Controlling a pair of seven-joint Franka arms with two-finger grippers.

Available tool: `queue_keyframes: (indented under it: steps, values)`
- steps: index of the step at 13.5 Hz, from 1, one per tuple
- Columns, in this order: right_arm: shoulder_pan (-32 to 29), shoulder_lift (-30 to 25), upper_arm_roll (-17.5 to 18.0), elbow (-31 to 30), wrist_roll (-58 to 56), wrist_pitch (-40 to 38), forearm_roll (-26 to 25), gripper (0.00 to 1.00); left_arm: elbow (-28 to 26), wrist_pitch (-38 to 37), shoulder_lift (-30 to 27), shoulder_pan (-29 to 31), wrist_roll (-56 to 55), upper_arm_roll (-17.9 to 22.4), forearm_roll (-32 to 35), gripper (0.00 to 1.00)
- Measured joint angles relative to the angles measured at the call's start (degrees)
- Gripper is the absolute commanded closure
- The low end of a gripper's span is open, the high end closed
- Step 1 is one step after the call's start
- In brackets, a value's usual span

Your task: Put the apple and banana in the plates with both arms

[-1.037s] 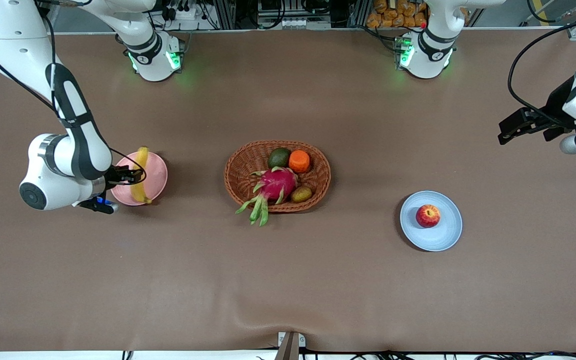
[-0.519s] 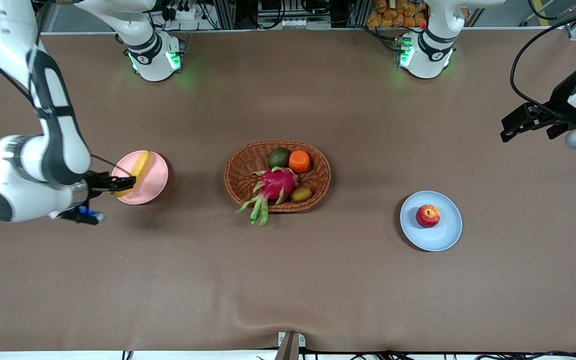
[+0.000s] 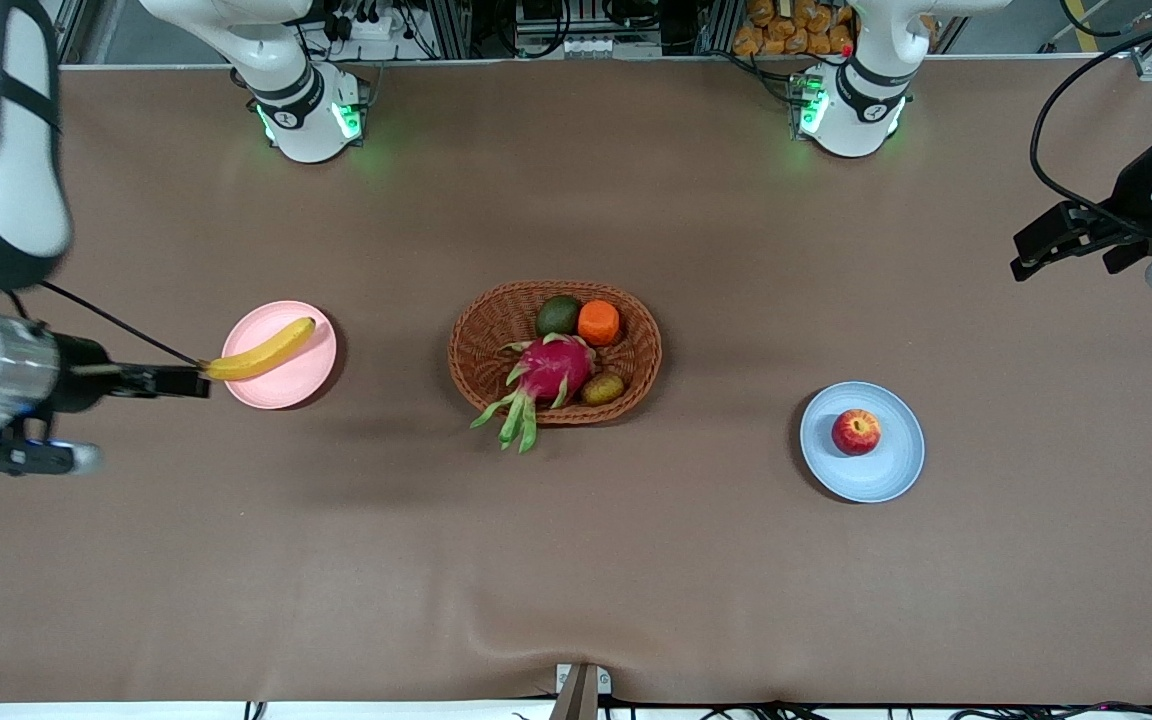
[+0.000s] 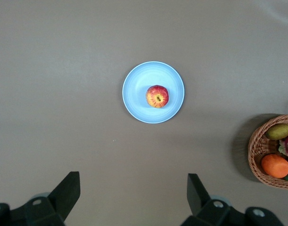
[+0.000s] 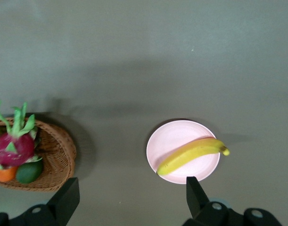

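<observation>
I work in a robotics lab, not a home; my two white arm bases are bolted at the edge of a wide table under a plain brown cloth, green status lights glowing on each; along that edge I see aluminium frame rails, power strips and cable bundles; black cables loop off my arms; the fruit in a wicker basket and two plates looks staged as test props; no household furniture shows.
</observation>
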Motion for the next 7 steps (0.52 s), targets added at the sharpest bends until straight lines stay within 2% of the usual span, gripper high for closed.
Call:
queue_keyframes:
  steps: [2, 4, 7]
  values:
    - [-0.02, -2.81, 1.04, 2.43, 0.03, -3.29, -0.44, 0.00, 0.00, -0.31, -0.32, -0.02, 0.00, -0.04, 0.00, 0.00]
    - [-0.02, -7.60, 1.65, 2.91, 0.04, -5.86, -3.03, 0.00, -0.03, -0.40, -0.40, -0.03, 0.00, -0.08, 0.00, 0.00]
    - [-0.69, -16.65, 1.76, -1.48, 0.23, -7.39, -4.39, 0.00, -0.02, -0.81, -0.47, -0.04, 0.00, -0.18, 0.00, 0.00]
